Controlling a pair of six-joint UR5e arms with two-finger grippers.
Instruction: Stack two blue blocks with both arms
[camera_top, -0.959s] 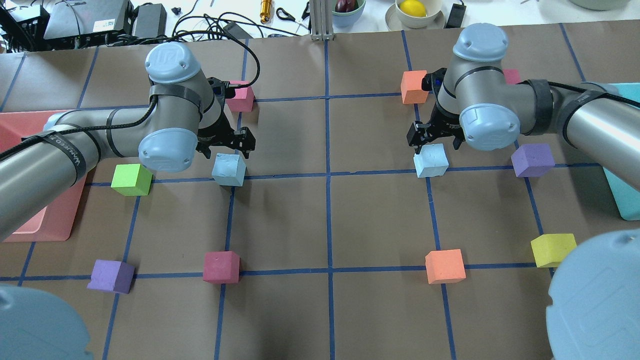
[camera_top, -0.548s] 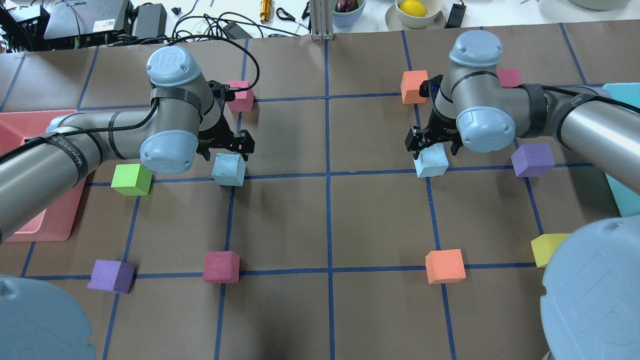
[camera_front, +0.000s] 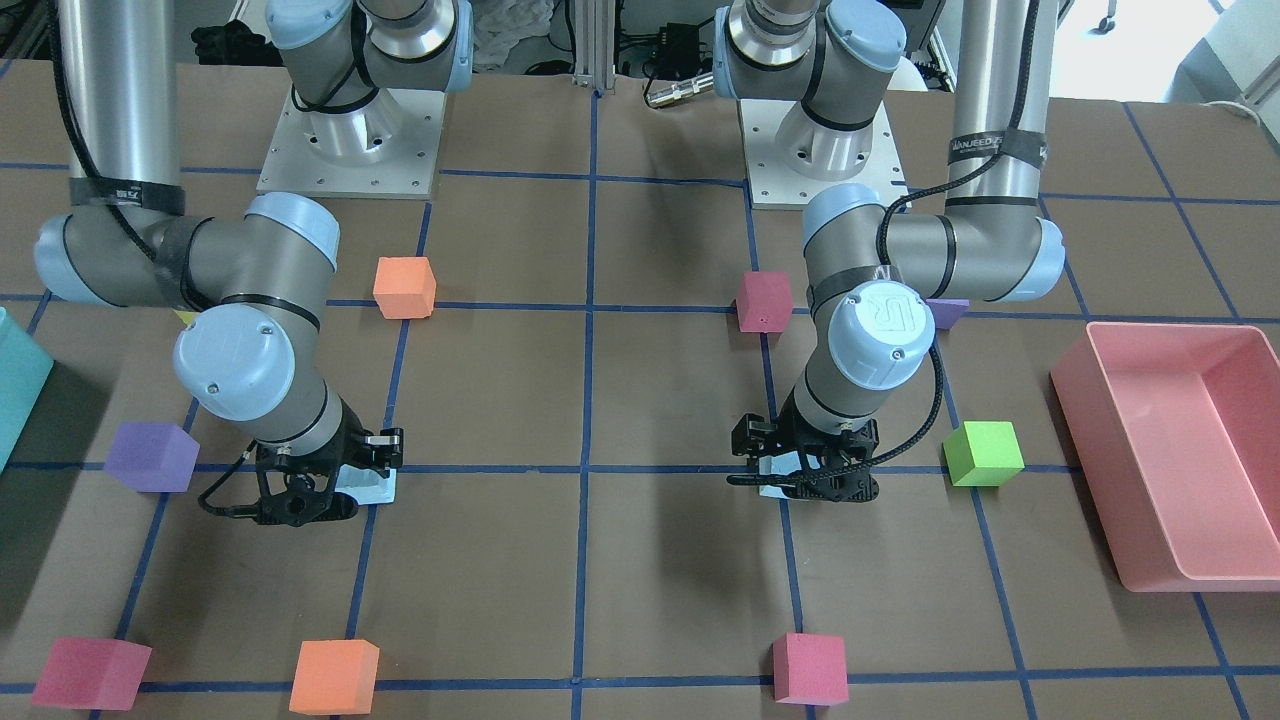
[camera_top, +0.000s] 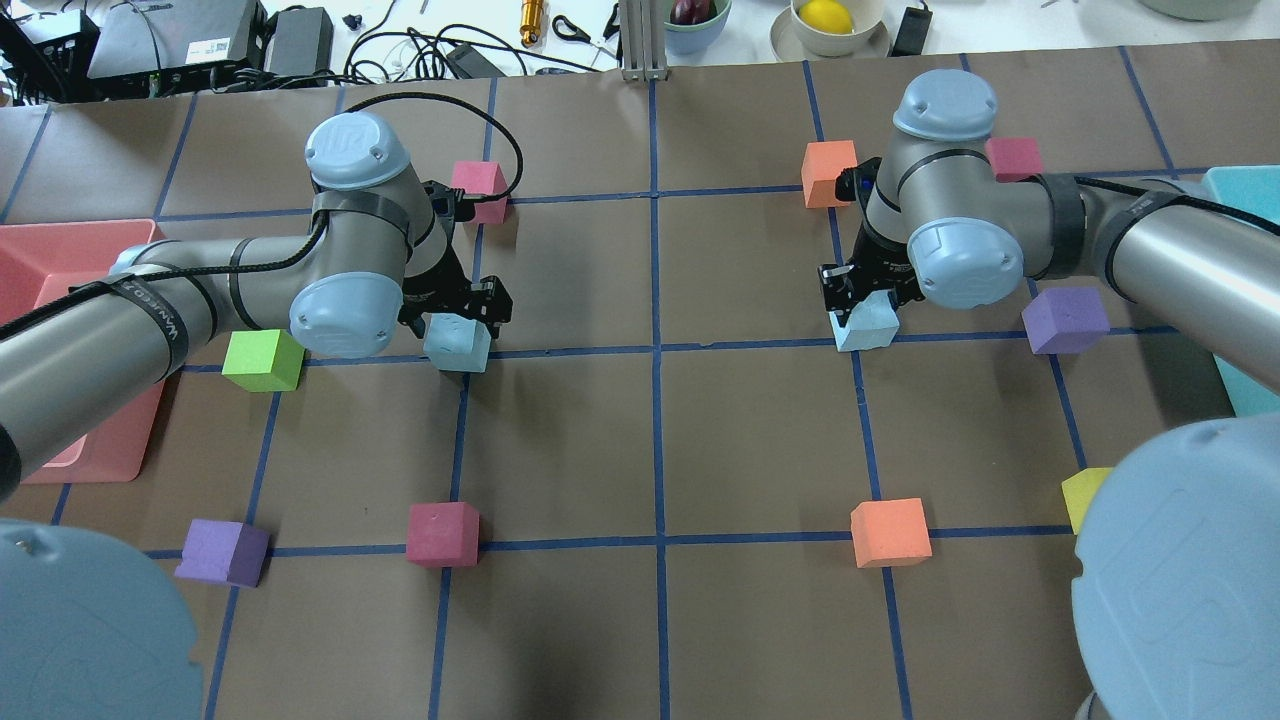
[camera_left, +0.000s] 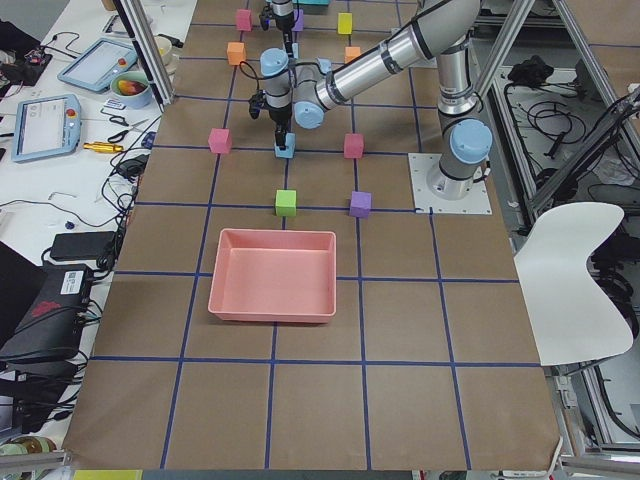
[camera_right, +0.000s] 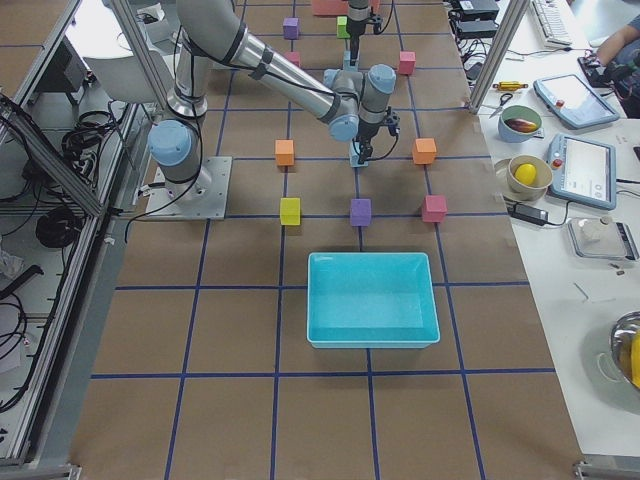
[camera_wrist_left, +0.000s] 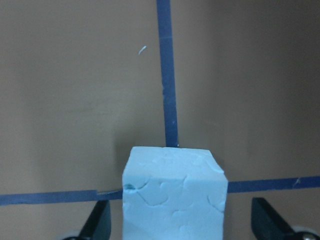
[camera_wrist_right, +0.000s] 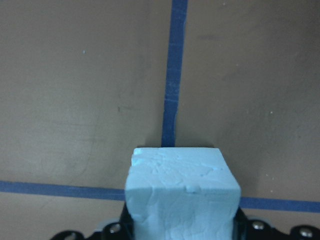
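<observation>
Two pale blue blocks rest on the brown table. The left blue block sits on a tape crossing. My left gripper is lowered over it and open. In the left wrist view the block stands between the fingers, with gaps on both sides. The right blue block lies under my right gripper. In the right wrist view the block stands between the jaws, which are still closing. Both blocks are still on the table.
A green cube lies left of the left block and a purple cube right of the right block. Orange and crimson cubes lie behind. A pink bin stands far left and a teal bin far right.
Both grippers have come down over their blue blocks and now cover more of them. The blocks have not moved.
</observation>
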